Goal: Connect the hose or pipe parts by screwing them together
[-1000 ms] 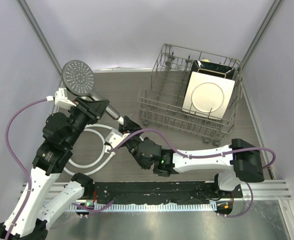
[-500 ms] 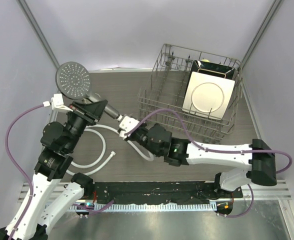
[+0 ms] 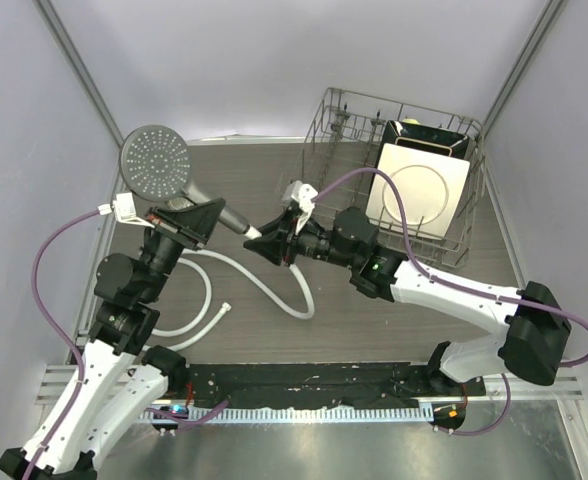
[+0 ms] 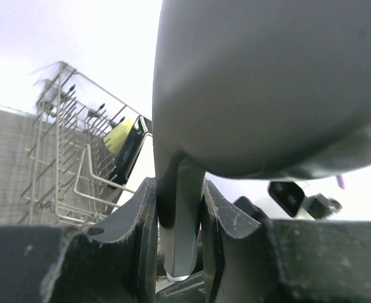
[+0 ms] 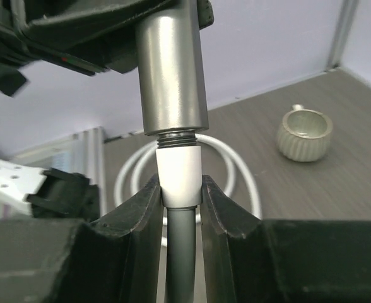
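Observation:
The grey shower head [image 3: 155,160] is held up at the left, its round perforated face toward the camera. My left gripper [image 3: 200,215] is shut on its straight handle [image 4: 180,208]. My right gripper [image 3: 263,243] is shut on the white hose's end nut [image 5: 180,169]. The nut sits end-on against the handle's tip [image 5: 171,76], with a few bare threads [image 5: 176,138] showing between them. The rest of the white hose [image 3: 274,290] trails down in loops on the table [image 3: 209,300].
A wire dish rack [image 3: 319,215] holding a square white plate [image 3: 417,190] stands at the back right, close behind my right arm. A small ribbed grey cup [image 5: 304,132] sits on the table. Purple cables [image 3: 49,250] arc off both wrists.
My right gripper turned, keeping the hose end at the handle's tip, as its arm swung toward the rack. The shower head swayed left, then back.

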`<state>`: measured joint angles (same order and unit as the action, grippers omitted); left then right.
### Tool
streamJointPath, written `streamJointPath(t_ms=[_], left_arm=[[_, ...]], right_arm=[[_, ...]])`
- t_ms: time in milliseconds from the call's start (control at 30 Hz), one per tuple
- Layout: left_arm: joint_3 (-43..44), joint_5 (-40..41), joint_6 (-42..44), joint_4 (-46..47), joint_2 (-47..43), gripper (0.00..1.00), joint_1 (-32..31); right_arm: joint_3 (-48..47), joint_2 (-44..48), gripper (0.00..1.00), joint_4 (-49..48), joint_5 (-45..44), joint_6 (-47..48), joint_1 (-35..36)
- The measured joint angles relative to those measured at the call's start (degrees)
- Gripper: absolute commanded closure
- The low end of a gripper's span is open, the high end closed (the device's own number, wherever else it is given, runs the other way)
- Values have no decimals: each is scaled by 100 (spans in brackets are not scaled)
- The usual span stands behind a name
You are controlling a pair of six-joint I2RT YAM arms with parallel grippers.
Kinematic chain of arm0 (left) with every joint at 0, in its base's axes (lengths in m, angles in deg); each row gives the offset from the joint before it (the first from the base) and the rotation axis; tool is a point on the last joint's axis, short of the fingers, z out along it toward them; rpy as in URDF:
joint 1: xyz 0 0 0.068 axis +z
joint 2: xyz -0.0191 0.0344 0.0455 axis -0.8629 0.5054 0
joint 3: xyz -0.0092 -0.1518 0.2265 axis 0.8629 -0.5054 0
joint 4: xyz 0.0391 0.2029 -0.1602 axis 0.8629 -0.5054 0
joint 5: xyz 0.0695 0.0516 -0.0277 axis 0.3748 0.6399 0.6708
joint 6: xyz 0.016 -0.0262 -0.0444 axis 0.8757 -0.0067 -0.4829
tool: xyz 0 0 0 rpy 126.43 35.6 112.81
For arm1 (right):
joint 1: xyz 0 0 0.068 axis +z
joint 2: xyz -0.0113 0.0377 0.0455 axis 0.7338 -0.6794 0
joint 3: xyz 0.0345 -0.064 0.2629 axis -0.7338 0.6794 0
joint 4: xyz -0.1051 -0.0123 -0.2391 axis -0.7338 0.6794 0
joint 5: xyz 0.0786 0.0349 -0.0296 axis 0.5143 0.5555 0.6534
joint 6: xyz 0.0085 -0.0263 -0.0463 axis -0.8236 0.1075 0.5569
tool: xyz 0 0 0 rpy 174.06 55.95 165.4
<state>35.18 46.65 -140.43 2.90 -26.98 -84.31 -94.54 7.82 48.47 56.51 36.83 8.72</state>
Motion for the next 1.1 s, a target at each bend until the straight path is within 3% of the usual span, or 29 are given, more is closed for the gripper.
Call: streamJointPath(t_ms=[133,233,333,433,533,833,1100], left_arm=[[-208,-162,-109,385,-26,100,0],[-223,-258,-177,511,-13,100,-4],[-223,-267,-186,577,-15,100,-4],[-184,-188,-188,452,-24,100,-9],[-42,-116,-101,-13,-24,100,-26],[667,251,122,-1460,229,100,-83],[1084,575,179,-2109,573,100,-83]], right_arm=[[343,-55,99,-852,1073,-1241,-463],[448,-197,88,-1460,1657,-1980,-680],[448,-367,71,-1895,2000,-2500,-800],[450,-433,42,-2026,2065,-2732,-835],[450,-387,33,-1982,1781,-2747,-964],[94,321,20,-234,129,-1196,-946],[-708,437,13,1134,-2009,1204,925]])
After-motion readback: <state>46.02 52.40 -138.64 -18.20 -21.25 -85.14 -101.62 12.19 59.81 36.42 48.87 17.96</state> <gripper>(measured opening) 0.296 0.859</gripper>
